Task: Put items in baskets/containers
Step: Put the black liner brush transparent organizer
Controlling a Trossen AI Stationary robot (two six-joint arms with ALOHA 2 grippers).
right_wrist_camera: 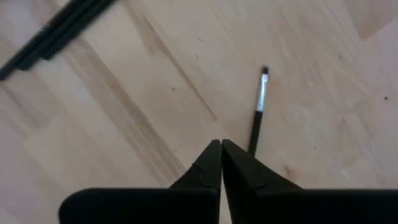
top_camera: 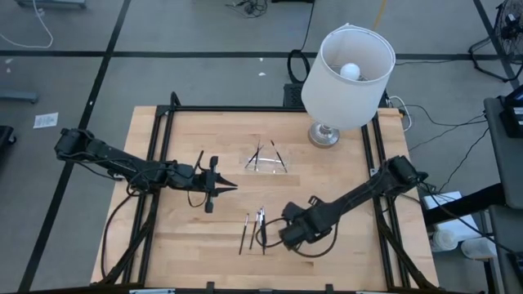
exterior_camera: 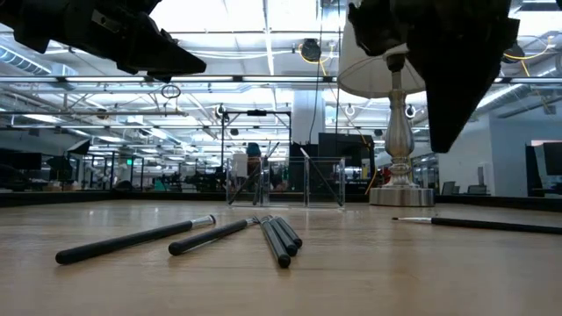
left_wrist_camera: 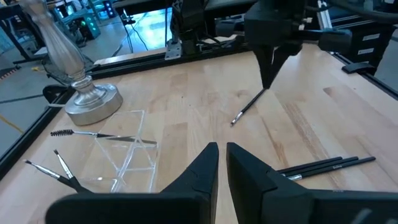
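Observation:
Several thin dark sticks (top_camera: 260,229) lie flat on the wooden table, near its near edge; in the low view they show as a bunch (exterior_camera: 279,237). One more, a brush with a silvery ferrule (right_wrist_camera: 260,106), lies apart, just below my right gripper (right_wrist_camera: 221,149). That gripper is shut, points down and hangs clear above the brush (exterior_camera: 474,224). The transparent tray (top_camera: 268,161) sits mid-table with a few thin tools (left_wrist_camera: 93,134) in it. My left gripper (left_wrist_camera: 222,155) hovers left of the tray, level, slightly open and holding nothing.
A white-shaded lamp (top_camera: 347,77) stands on a silvery base (top_camera: 324,135) at the far right of the table, close to the tray. Black frame rails (top_camera: 163,131) run along the table's edges. Bare wood lies between the tray and the loose sticks.

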